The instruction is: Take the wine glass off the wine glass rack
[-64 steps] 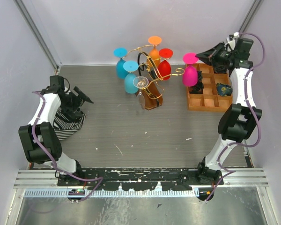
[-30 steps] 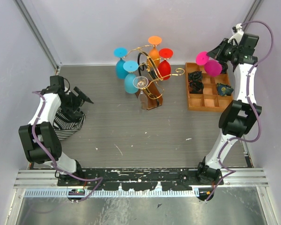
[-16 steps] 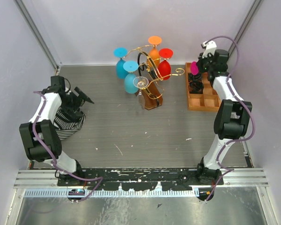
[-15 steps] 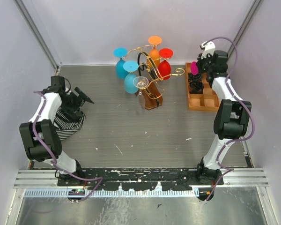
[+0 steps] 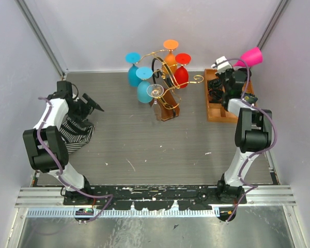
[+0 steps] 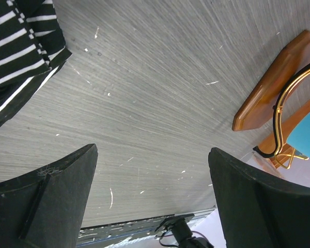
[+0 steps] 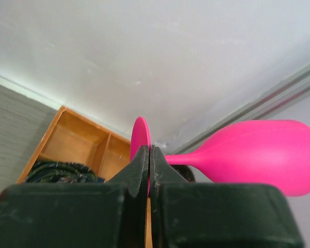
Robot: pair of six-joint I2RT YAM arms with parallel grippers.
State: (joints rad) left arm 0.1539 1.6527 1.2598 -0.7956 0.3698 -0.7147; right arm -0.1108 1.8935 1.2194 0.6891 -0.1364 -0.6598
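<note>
The wine glass rack, thin gold wire on a brown wooden base, stands at the back middle. It carries two blue glasses, an orange one, a red one and a clear one. My right gripper is shut on the foot of a pink wine glass, held clear of the rack above the tray, lying sideways. In the right wrist view the gripper pinches the pink foot disc; the bowl points right. My left gripper is open and empty at the far left.
An orange-brown compartment tray with dark items stands at the back right under the right arm. A black-and-white striped cloth lies by the left arm, also in the left wrist view. The rack's base shows there too.
The right arm carried the pink glass away from the rack to the back right corner and turned it sideways. The left arm shifted slightly back.
</note>
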